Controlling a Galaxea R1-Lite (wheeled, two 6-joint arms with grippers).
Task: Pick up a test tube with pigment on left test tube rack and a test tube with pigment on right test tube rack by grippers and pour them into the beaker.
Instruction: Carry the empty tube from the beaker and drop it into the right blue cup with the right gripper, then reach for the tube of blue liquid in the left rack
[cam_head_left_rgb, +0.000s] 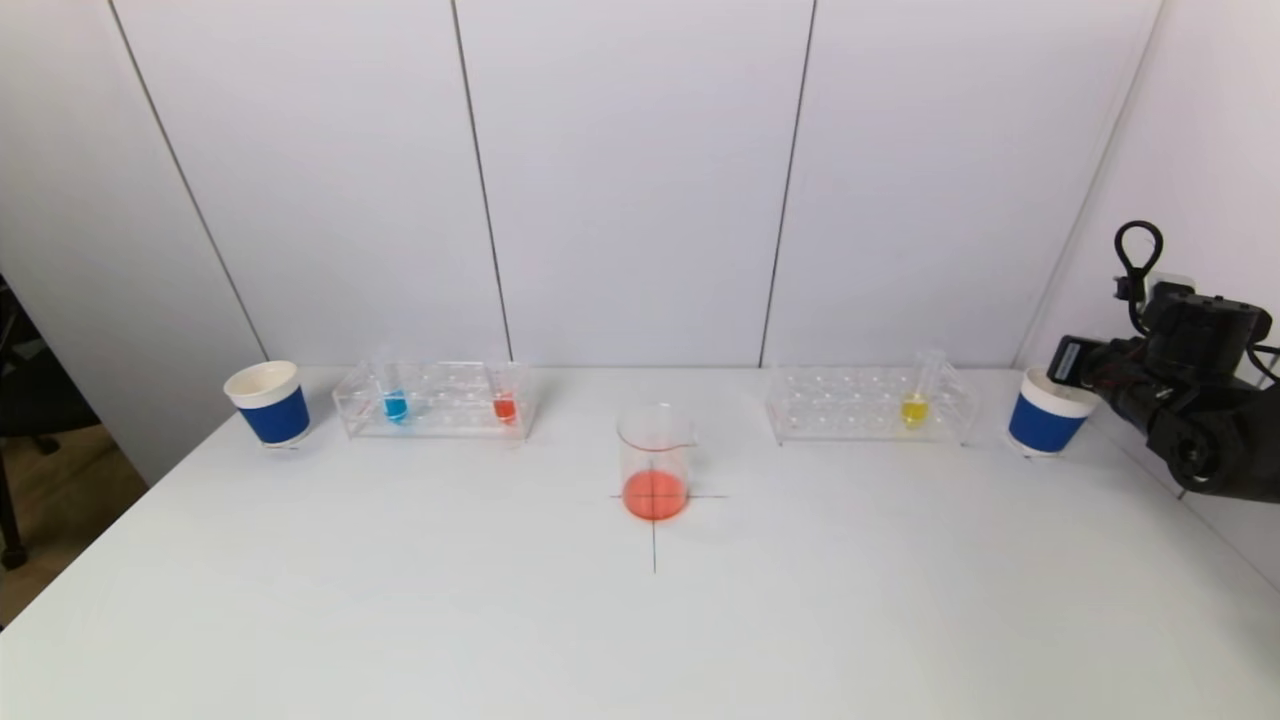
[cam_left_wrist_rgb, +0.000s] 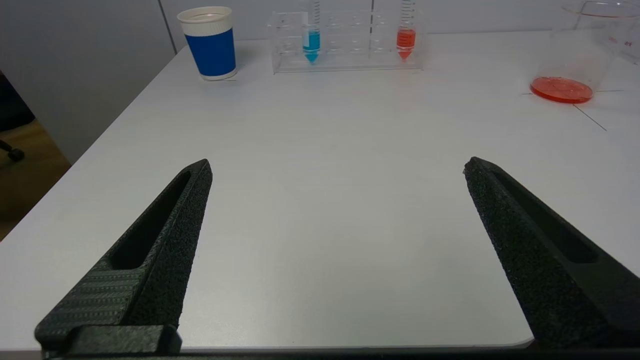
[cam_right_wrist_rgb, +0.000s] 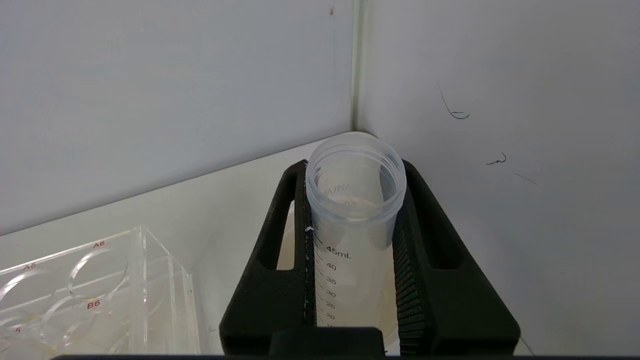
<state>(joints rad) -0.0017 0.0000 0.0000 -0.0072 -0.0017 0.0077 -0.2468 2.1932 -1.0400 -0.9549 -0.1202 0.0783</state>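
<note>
Although the beaker (cam_head_left_rgb: 655, 465) at the table's (cam_head_left_rgb: 400, 600) middle already holds orange-red liquid, pigment remains in the racks: blue (cam_head_left_rgb: 395, 405) and red (cam_head_left_rgb: 505, 407) tubes in the left test tube rack (cam_head_left_rgb: 435, 400), a yellow tube (cam_head_left_rgb: 915, 405) in the right test tube rack (cam_head_left_rgb: 868, 405). So, by my reading, one pour is done and more is left. The right end effector (cam_right_wrist_rgb: 352, 250) is clamped on an empty-looking test tube (cam_right_wrist_rgb: 354, 220) near the table's far right corner, over the right blue cup (cam_head_left_rgb: 1045, 415), seemingly discarding it. The left end effector (cam_left_wrist_rgb: 337, 167) hangs with fingers wide apart above the near left edge, well apart from the left rack's tubes.
</note>
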